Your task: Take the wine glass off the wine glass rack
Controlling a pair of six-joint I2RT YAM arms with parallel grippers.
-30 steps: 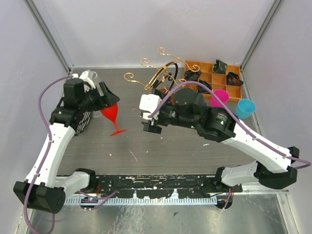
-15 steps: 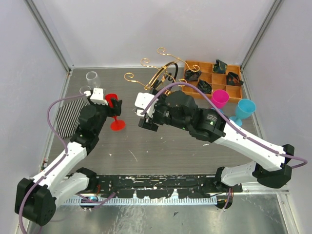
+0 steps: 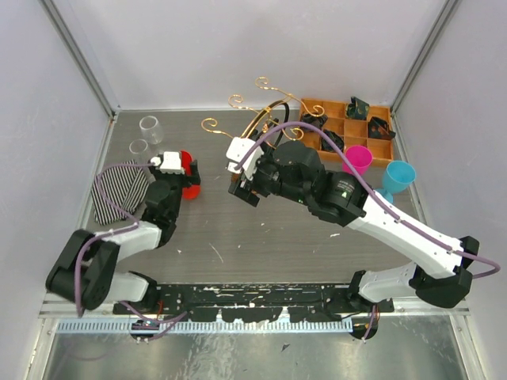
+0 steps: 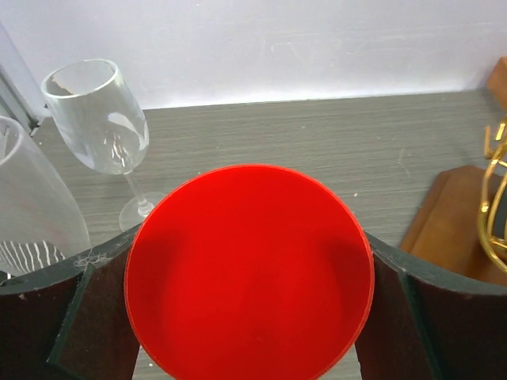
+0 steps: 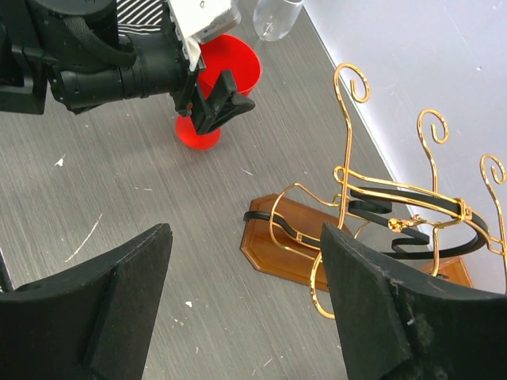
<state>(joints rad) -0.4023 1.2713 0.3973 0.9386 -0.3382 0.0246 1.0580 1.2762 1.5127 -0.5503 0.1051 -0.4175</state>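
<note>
Already the red stemmed wine glass (image 3: pixel 187 164) stood well clear of the gold wire wine glass rack (image 3: pixel 265 119) with its curled ends and brown wooden base. It was out to the rack's left on the grey wood-grain table (image 3: pixel 261 237), and the left gripper (image 4: pixel 249 309) had its two dark fingers closed on either side of the bowl. The glass was upright, its long axis vertical and the bowl's mouth facing up into the left wrist camera. Its round foot was down on the tabletop or just above it; I could not tell which. The right gripper (image 5: pixel 245 309) hung with its jaws spread wide and nothing between them, near the rack's base and apart from the glass. So the left arm was plainly the one to finish, probably by opening and backing off toward the near left. A clear wine glass (image 4: pixel 95 119) stood just beyond at the far left, a thing to avoid. Compared with half a second earlier, the left arm had folded lower and nearer, and the striped cloth (image 3: pixel 119 190) looked bunched rather than flat. The glass's foot had shifted slightly farther, and the right gripper had drawn farther toward the rack.
</note>
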